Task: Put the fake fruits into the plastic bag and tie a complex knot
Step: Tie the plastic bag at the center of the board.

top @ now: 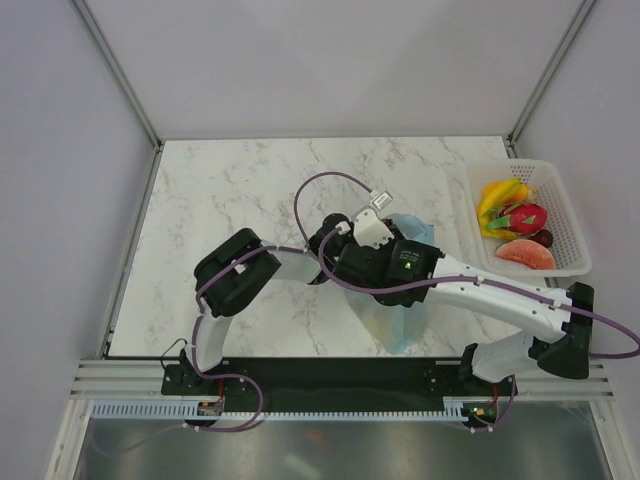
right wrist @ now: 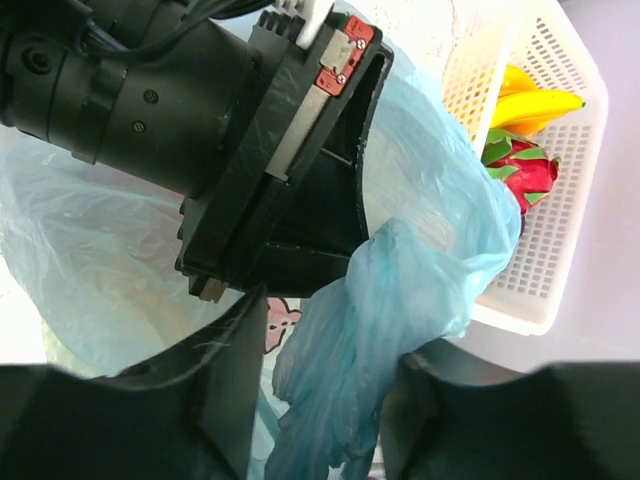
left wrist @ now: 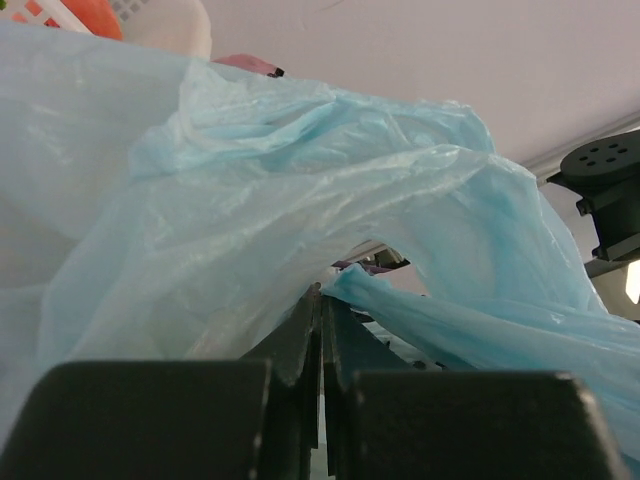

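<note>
Centrally, left pincer (left wrist: 320,312) pinches the plastic bag (left wrist: 250,190), right pincer (right wrist: 316,385) gapes around its twisted handle (right wrist: 345,320), basket rim (right wrist: 512,318) near.

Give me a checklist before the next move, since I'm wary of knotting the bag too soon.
1. Left claw gripping the plastic bag: ok, shut on the film.
2. Right claw free of the bag: not ok, it is open but the twisted bag strand lies between its jaws.
3. Fake fruits inside the bag: not ok, several lie in the white basket.
4. Bag mouth open: cannot tell.
</note>
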You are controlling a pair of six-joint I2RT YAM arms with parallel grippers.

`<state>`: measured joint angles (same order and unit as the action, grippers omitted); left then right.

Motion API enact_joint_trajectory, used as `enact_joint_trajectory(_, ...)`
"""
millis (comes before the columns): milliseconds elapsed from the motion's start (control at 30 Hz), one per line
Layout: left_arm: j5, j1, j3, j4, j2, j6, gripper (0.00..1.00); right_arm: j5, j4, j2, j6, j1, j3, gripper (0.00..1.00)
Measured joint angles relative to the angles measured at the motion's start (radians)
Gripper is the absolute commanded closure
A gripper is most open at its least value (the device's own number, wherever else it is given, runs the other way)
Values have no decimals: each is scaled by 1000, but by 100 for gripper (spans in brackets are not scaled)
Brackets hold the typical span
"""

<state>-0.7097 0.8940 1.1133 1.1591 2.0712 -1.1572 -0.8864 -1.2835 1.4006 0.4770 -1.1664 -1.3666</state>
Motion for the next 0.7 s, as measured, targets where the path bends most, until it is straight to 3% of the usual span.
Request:
enact_joint_trajectory(467, -7, -1, -2, -72, -36, 29, 98, 73, 57, -76, -10, -2, 20, 32)
enact_joint_trajectory(700, -8, -1, -2, -77, -36, 32, 98, 82, 56, -76, -10, -2, 20, 16)
